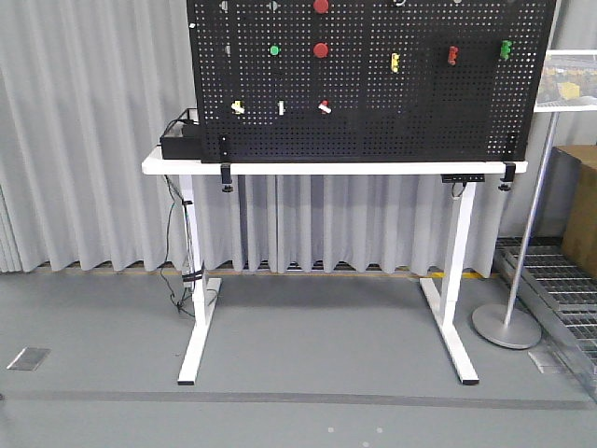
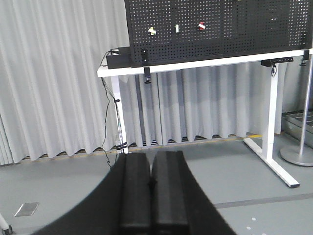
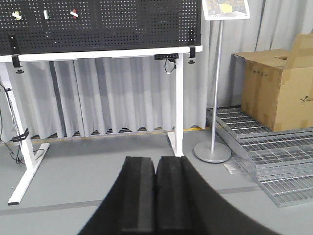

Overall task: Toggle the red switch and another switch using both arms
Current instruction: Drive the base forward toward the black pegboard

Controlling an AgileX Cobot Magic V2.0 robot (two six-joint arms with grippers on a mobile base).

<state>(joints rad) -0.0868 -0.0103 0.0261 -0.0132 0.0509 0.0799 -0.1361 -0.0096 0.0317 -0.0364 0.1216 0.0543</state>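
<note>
Room: grey curtain (image 1: 93, 140) behind a white table (image 1: 373, 168) that carries a black pegboard (image 1: 373, 112).
Left gripper (image 2: 150, 159): fingers pressed together, held low, well apart from the board.
Right gripper (image 3: 155, 161): fingers together, equally far back.
Red switch (image 1: 324, 107): board's bottom row, at 3 o'clock of the cream switch (image 1: 238, 106), with a white toggle (image 1: 281, 108) between them.
Hard to see: the board's top is cut off; the lever positions are too small to read.
</note>
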